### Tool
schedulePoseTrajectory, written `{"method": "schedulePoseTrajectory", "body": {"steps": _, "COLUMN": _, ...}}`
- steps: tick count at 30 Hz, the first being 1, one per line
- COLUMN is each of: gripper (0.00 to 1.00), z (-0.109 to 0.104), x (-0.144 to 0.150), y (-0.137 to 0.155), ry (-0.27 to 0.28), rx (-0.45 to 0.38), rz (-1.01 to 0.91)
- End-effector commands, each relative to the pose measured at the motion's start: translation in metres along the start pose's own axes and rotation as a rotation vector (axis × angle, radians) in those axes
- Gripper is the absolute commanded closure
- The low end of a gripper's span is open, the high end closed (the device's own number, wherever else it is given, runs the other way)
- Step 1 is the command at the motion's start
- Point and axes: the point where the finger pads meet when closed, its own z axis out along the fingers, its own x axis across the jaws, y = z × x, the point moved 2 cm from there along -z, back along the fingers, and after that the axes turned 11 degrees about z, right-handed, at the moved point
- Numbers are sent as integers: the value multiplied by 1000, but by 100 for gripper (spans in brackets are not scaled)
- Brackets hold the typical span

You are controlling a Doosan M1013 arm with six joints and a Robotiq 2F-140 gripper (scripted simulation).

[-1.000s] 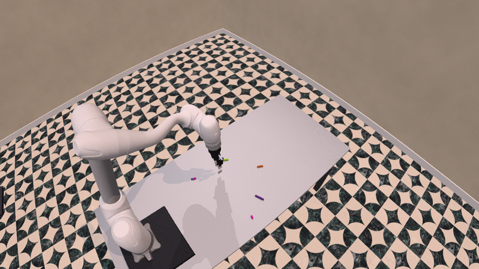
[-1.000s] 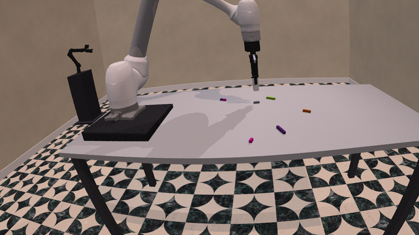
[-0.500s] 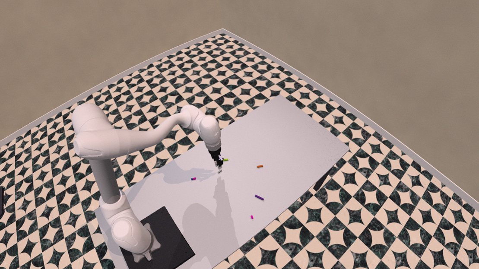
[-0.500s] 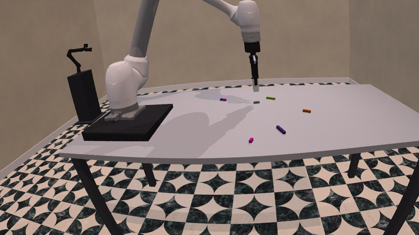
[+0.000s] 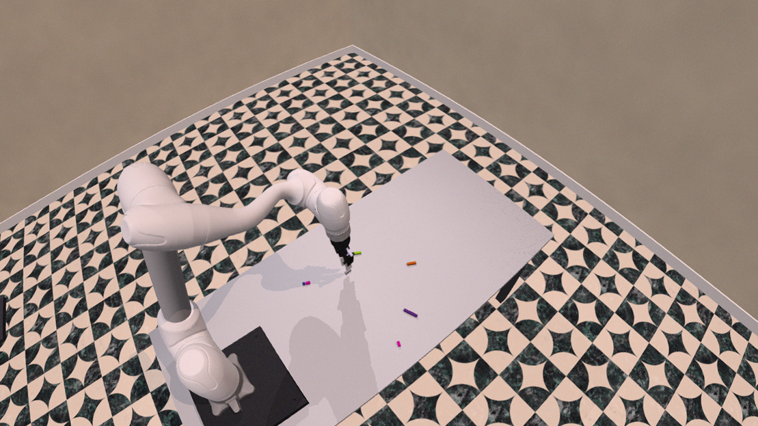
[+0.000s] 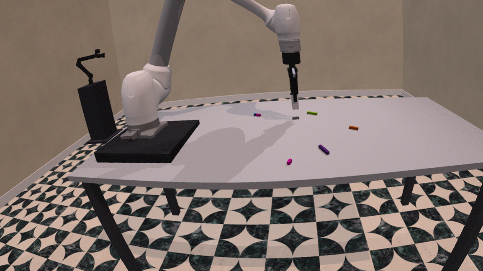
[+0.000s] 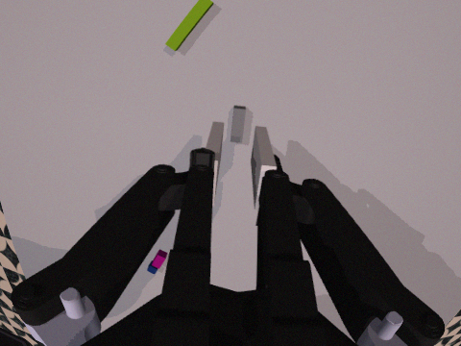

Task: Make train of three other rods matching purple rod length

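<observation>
My gripper (image 5: 347,268) (image 6: 294,105) (image 7: 237,141) hangs a little above the table (image 5: 460,204) (image 6: 423,131). Its fingers are narrowed with a gap between them and hold nothing. The grey rod (image 6: 295,117) (image 7: 239,124) lies flat on the table right under the fingertips. The purple rod (image 5: 410,312) (image 6: 323,149) lies nearer the front edge. A magenta rod (image 5: 306,283) (image 6: 257,115) (image 7: 159,259) lies end to end with a blue rod (image 7: 153,269), to the left of the gripper. A second magenta rod (image 5: 398,344) (image 6: 289,161) lies alone near the front edge.
A lime rod (image 5: 357,252) (image 6: 311,113) (image 7: 189,25) lies just beyond the grey rod. An orange rod (image 5: 411,263) (image 6: 353,128) lies further right. The arm's black base plate (image 5: 261,382) (image 6: 149,144) sits on the table's left end.
</observation>
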Motion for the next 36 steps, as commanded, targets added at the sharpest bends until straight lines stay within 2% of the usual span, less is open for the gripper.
{"method": "schedulePoseTrajectory", "body": {"steps": 1, "gripper": 77, "z": 5, "x": 0, "y": 0, "ry": 0, "rx": 0, "rz": 0}}
{"method": "schedulePoseTrajectory", "body": {"steps": 20, "gripper": 77, "z": 27, "x": 0, "y": 0, "ry": 0, "rx": 0, "rz": 0}}
{"method": "schedulePoseTrajectory", "body": {"steps": 36, "gripper": 77, "z": 31, "x": 0, "y": 0, "ry": 0, "rx": 0, "rz": 0}}
